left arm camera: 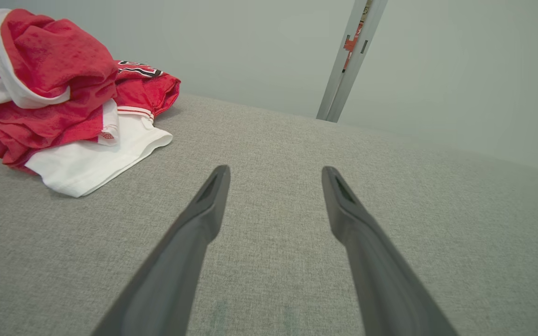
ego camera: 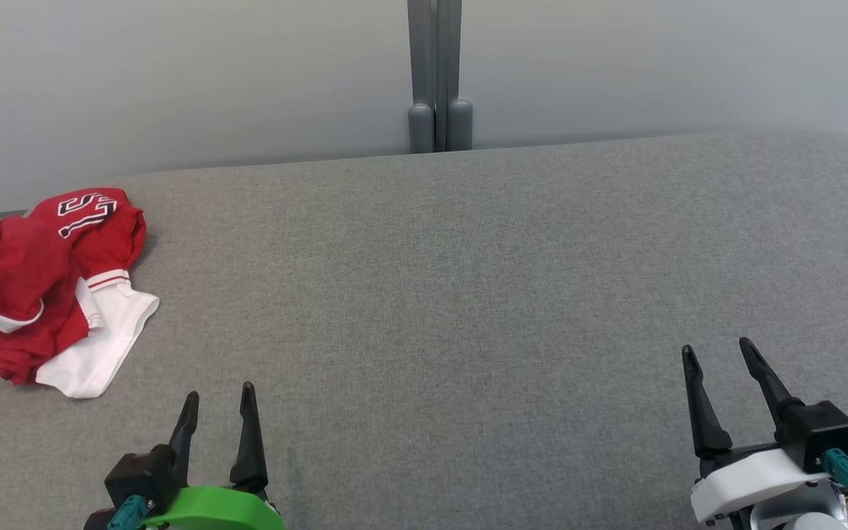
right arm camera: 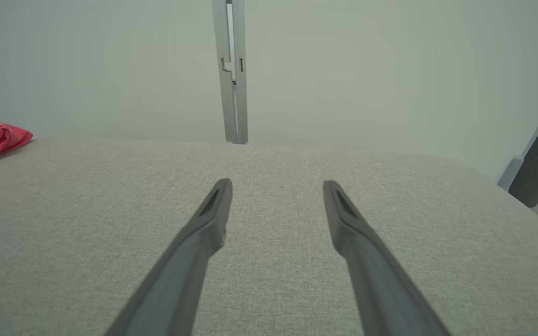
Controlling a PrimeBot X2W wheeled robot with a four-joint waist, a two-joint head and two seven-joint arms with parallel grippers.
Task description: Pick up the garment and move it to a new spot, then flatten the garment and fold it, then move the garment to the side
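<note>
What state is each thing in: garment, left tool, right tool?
garment: crumpled in a heap on the left side of the table, unfolded, not gripped.
left tool: open, empty, apart from the garment.
right tool: open, empty, over bare table.

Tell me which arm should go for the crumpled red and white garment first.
Left. The garment lies bunched at the left edge of the grey surface, just ahead of the open left gripper. The open right gripper sits far across from it.
</note>
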